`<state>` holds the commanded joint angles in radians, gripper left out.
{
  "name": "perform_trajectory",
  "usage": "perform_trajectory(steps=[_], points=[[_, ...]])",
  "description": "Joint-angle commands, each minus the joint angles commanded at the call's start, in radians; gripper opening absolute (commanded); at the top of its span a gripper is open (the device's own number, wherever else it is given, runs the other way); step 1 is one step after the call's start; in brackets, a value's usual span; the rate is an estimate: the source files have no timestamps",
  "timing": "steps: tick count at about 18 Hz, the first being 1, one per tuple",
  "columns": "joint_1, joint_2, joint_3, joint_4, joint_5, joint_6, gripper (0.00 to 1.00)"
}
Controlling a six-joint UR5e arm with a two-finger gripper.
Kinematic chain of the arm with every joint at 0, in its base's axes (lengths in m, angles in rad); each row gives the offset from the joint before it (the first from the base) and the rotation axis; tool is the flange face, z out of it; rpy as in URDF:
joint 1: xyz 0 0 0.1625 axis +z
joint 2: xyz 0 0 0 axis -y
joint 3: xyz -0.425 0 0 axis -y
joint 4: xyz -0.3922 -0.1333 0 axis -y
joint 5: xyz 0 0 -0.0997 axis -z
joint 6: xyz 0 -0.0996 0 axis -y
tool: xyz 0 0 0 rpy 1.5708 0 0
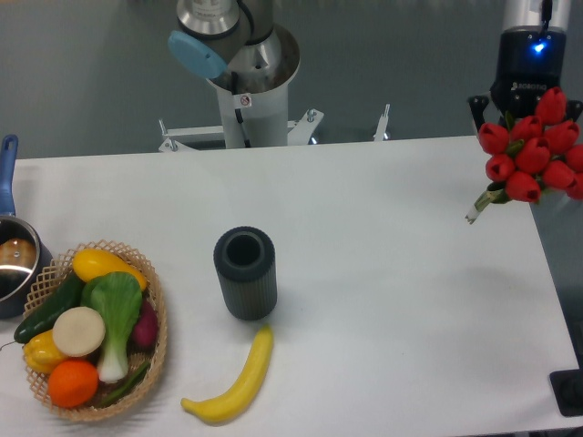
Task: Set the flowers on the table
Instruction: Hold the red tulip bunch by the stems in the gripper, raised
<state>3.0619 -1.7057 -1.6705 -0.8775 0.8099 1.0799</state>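
Observation:
The flowers, a bunch of red tulip buds with short green stems poking out to the lower left, hang in the air over the far right edge of the white table. My gripper comes down from above, right behind the buds. Its black body and outer finger links show, but the fingertips are hidden by the blooms. It appears shut on the bunch, which touches nothing else.
A dark ribbed cylinder vase stands mid-table with a banana in front of it. A wicker basket of vegetables and a blue-handled pot sit at the left. The arm's base is behind the far edge.

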Motion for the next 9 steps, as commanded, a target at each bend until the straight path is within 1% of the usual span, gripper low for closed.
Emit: perform_trajectory(steps=[1,4,6,9], points=[[0.0,-0.006,0.0,0.002,0.006,0.0,0.44],[-0.011,-0.012,0.023,-0.005,0.078,-0.003,0.44],[-0.014,-0.009,0.02,-0.005,0.1,-0.003,0.44],[-0.023,-0.002,0.017,-0.029,0.171,-0.002,0.44]])
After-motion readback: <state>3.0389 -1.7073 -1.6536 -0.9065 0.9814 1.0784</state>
